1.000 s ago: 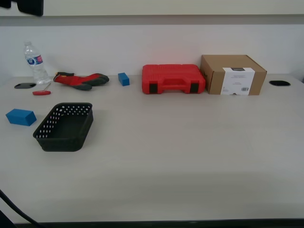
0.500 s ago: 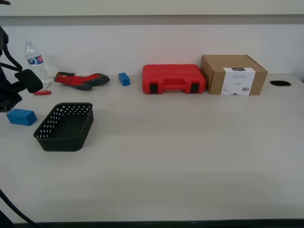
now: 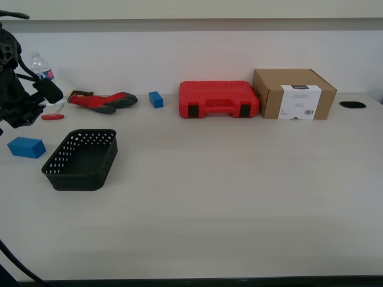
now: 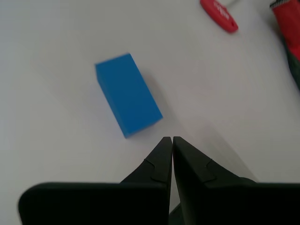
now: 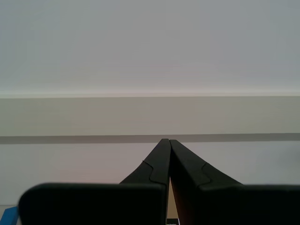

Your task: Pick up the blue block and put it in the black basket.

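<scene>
The blue block (image 3: 26, 147) lies flat on the table at the exterior view's left, just beside the black basket (image 3: 78, 179), which holds nothing I can see. My first arm (image 3: 23, 95) hangs over that spot. In the first wrist view my first gripper (image 4: 172, 139) is shut and holds nothing, and it hovers above the table close beside the blue block (image 4: 127, 95) without touching it. My second gripper (image 5: 168, 140) is shut too and faces a bare wall; it does not show in the exterior view.
A smaller blue cube (image 3: 156, 99), red-and-grey gloves (image 3: 102, 101), a red tool case (image 3: 218, 99) and a cardboard box (image 3: 293, 94) line the back of the table. A water bottle (image 3: 40, 70) and a small red tool (image 3: 52, 116) sit behind the block.
My first arm has come down into the exterior view's left side, to above the blue block. The block and the basket have not moved.
</scene>
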Robot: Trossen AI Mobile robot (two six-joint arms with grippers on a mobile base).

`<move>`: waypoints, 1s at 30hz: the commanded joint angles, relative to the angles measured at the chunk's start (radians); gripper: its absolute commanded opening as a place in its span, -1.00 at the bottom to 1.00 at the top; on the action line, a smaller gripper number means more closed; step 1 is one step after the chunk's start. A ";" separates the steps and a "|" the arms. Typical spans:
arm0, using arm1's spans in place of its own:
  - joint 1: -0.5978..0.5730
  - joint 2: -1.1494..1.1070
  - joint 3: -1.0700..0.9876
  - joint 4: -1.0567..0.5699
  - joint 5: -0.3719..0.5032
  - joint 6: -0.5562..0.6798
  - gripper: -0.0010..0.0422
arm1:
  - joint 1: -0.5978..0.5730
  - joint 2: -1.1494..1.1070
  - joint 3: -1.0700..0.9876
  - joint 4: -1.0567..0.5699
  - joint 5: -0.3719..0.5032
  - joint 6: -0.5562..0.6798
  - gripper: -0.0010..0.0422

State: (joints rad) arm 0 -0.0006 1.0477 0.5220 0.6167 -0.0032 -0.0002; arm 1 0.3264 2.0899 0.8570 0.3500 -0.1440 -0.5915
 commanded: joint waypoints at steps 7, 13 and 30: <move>0.001 0.000 0.002 0.002 0.000 0.000 -0.96 | 0.136 0.149 0.233 -0.367 0.232 0.169 -0.96; 0.000 0.000 0.002 0.003 0.000 0.000 -0.96 | 0.229 0.148 0.302 -0.473 0.326 0.227 -0.96; 0.001 0.000 0.002 0.003 0.000 0.000 -0.96 | 0.241 0.147 0.536 -0.790 0.385 0.343 -0.03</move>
State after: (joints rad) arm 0 0.0002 1.0477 0.5220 0.6167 -0.0032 -0.0002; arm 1 0.5678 2.2368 1.3945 -0.4397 0.2447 -0.2424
